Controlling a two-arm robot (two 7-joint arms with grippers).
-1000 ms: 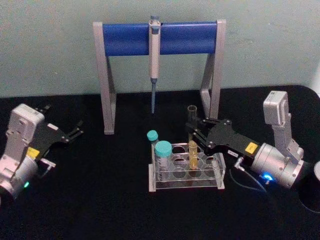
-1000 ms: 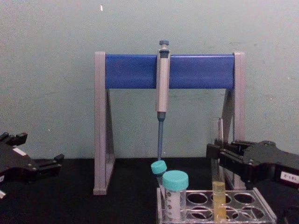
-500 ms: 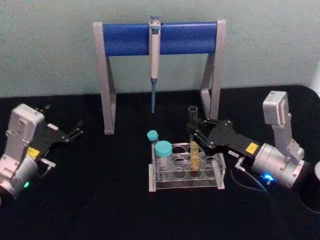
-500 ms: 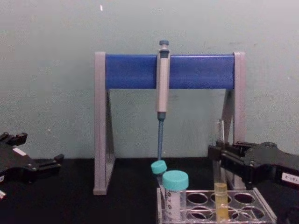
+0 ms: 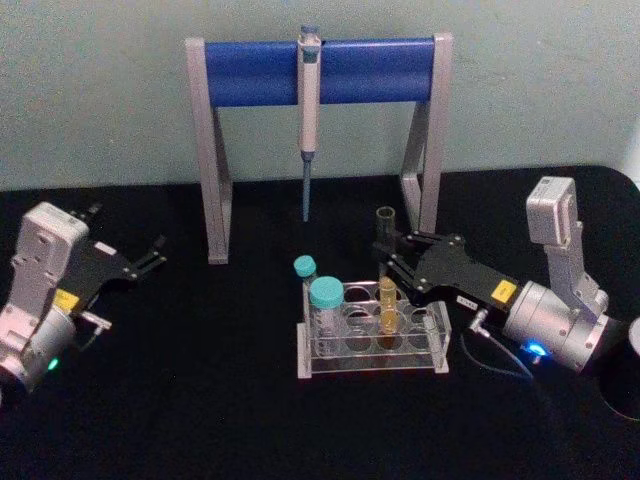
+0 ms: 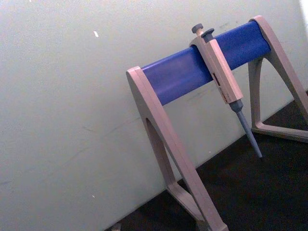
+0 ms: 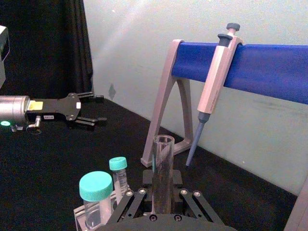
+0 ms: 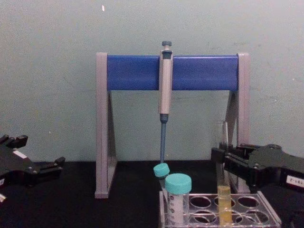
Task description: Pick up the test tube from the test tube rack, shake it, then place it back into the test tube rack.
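Note:
The test tube, long clear glass with yellow liquid low down, stands upright in a back-row hole of the clear test tube rack at the table's middle. My right gripper reaches in from the right and is shut on the tube's bare glass above the rack. In the right wrist view the test tube rises between the right gripper's fingers. The chest view has the test tube in the rack with the right gripper around it. My left gripper rests open at the far left.
A grey-and-blue pipette stand with a hanging pipette stands just behind the rack. Two teal-capped tubes occupy the rack's left end. A dark round object sits at the right edge. Open black tabletop lies in front of the rack.
Hardly anything has moved: the right gripper stays on the tube in the rack. The left arm is still.

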